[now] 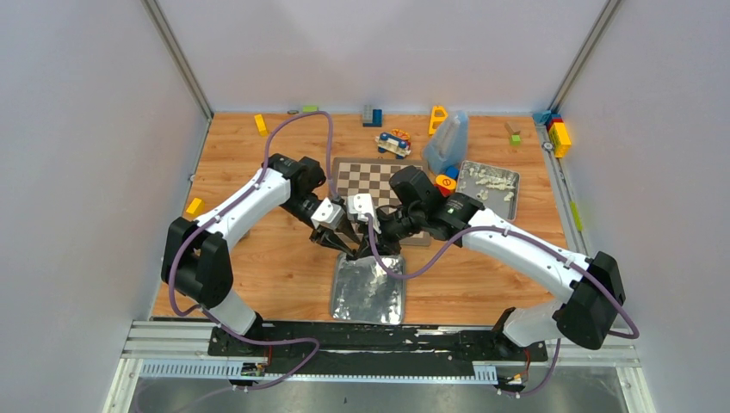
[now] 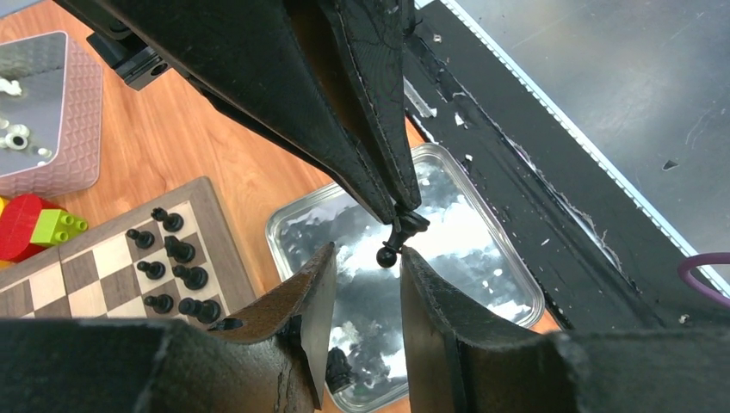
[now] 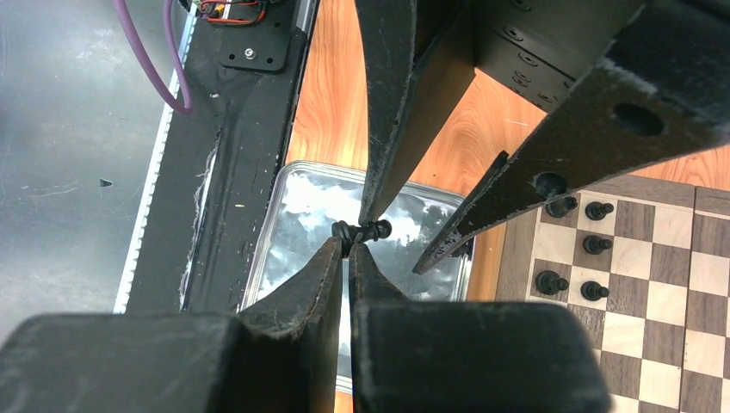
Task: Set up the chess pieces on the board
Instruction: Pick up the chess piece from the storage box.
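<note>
My right gripper is shut on a black pawn and holds it sideways in the air above the silver tray. My left gripper is open, its fingertips on either side of the pawn's head, the right finger almost touching it. Both grippers meet over the tray's far edge in the top view, left and right. The board lies behind them. Several black pieces stand on its near corner squares. One more black piece lies in the tray, partly hidden by my finger.
A plastic basket with white bits lies right of the board. A clear jug, a toy car and coloured blocks sit along the back. A yellow block lies at the left. Red and green blocks touch the board.
</note>
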Robot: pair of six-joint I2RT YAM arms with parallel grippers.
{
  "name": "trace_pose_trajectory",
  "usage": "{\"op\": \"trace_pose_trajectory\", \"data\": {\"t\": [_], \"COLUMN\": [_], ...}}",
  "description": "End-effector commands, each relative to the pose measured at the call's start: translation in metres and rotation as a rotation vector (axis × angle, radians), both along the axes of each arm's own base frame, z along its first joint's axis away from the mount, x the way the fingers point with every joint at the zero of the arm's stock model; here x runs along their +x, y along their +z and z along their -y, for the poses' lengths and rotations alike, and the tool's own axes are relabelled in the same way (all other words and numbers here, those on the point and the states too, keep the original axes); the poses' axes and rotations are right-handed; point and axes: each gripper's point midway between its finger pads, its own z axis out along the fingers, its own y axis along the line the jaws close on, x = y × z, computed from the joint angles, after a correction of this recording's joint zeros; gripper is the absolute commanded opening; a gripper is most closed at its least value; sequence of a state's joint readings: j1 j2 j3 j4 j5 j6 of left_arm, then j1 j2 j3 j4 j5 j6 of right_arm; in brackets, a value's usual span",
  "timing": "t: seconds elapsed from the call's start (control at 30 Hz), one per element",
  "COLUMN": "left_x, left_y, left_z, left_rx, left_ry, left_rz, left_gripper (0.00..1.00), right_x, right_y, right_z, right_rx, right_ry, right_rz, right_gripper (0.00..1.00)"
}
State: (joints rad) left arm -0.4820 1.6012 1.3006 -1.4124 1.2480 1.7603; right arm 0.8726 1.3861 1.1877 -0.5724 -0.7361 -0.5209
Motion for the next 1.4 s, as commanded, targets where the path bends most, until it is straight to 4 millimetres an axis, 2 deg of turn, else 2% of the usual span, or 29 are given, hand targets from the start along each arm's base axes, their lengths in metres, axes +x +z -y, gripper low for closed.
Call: {"op": "trace_pose_trajectory", "data": {"t": [0.0, 0.27, 0.67, 0.73, 0.8, 0.93, 0.97, 1.0, 1.03, 1.07, 1.3, 1.33, 1.37], "left_x": [0.000, -0.003, -0.003, -0.001, 0.000, 0.007, 0.011, 0.024, 0.023, 0.033, 0.071, 0.078, 0.087], "left_y": [0.009, 0.009, 0.009, 0.009, 0.009, 0.005, 0.005, 0.002, 0.001, -0.003, -0.007, -0.015, -0.008], "left_z": [0.003, 0.002, 0.001, 0.000, -0.001, -0.004, -0.004, -0.001, -0.004, -0.004, -0.014, -0.018, -0.016], "left_rx": [-0.025, -0.016, 0.006, 0.028, 0.054, 0.124, 0.141, 0.152, 0.192, 0.231, 0.429, 0.500, 0.512], "left_ry": [0.002, -0.004, -0.002, 0.003, 0.015, 0.079, 0.123, 0.158, 0.212, 0.276, 0.545, 0.594, 0.620], "left_rz": [0.027, 0.030, 0.023, 0.024, 0.016, 0.001, -0.011, 0.037, -0.001, 0.006, 0.091, 0.094, 0.114], "left_gripper": [0.39, 0.30, 0.09, 0.01, 0.00, 0.00, 0.00, 0.00, 0.00, 0.00, 0.00, 0.00, 0.00], "right_x": [0.004, 0.011, 0.017, 0.018, 0.021, 0.031, 0.034, 0.038, 0.043, 0.047, 0.080, 0.083, 0.086], "right_y": [0.025, 0.022, 0.010, 0.005, 0.001, -0.004, -0.003, -0.002, -0.001, 0.000, 0.008, 0.008, 0.009], "right_z": [-0.003, -0.002, -0.001, 0.001, 0.004, 0.016, 0.021, 0.025, 0.031, 0.036, 0.086, 0.093, 0.100], "right_rx": [0.062, 0.058, 0.034, 0.024, 0.015, 0.004, 0.007, 0.011, 0.015, 0.019, 0.079, 0.082, 0.086], "right_ry": [0.004, -0.017, -0.036, -0.042, -0.056, -0.107, -0.123, -0.139, -0.161, -0.180, -0.364, -0.390, -0.415], "right_rz": [0.040, 0.044, 0.051, 0.056, 0.060, 0.058, 0.057, 0.056, 0.053, 0.050, 0.012, 0.011, 0.013], "right_gripper": [0.00, 0.00, 0.00, 0.03, 0.09, 0.26, 0.29, 0.30, 0.32, 0.33, 0.33, 0.33, 0.33]}}
